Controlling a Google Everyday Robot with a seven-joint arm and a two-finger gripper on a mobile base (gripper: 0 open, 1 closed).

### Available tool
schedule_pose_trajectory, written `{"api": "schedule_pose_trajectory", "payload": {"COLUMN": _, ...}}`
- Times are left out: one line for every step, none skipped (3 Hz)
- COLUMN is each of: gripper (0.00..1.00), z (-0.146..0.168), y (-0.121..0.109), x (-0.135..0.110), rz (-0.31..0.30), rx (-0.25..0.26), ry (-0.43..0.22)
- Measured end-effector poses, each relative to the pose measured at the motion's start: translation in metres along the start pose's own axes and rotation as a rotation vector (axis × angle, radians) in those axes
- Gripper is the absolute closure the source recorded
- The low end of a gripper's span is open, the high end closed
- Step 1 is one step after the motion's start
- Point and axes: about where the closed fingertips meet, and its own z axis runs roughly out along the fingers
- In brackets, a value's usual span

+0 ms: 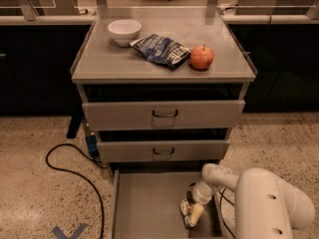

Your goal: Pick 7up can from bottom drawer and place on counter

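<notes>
The bottom drawer [144,203] stands pulled out from the grey cabinet, its flat floor mostly bare on the left. At the right side of that floor, close to the right wall, lies the 7up can [185,207], a small green-and-white shape that seems to be tipped on its side, though the dim light there makes this hard to judge. The gripper [191,215] reaches down into the drawer from the right and is right at the can, on its right side; whether it has closed on the can or is merely against it cannot be told. The white arm [264,203] bends in from the lower right corner.

Above, the middle drawer [163,151] and the top drawer [165,114] each show a dark handle. On the counter [104,63] sit a white bowl [124,30] at the back left, a blue chip bag [162,50] in the middle and a red apple [201,57] just to the bag's right. A black cable [75,169] loops over the speckled floor to the left of the cabinet
</notes>
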Motion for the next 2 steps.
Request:
{"api": "schedule_pose_trajectory", "payload": {"gripper": 0.00, "z": 0.000, "y": 0.000, "x": 0.000, "rz": 0.000, "rx": 0.000, "ry": 0.000}}
{"api": "schedule_pose_trajectory", "payload": {"gripper": 0.00, "z": 0.024, "y": 0.009, "x": 0.012, "rz": 0.022, "rx": -0.050, "ry": 0.022}}
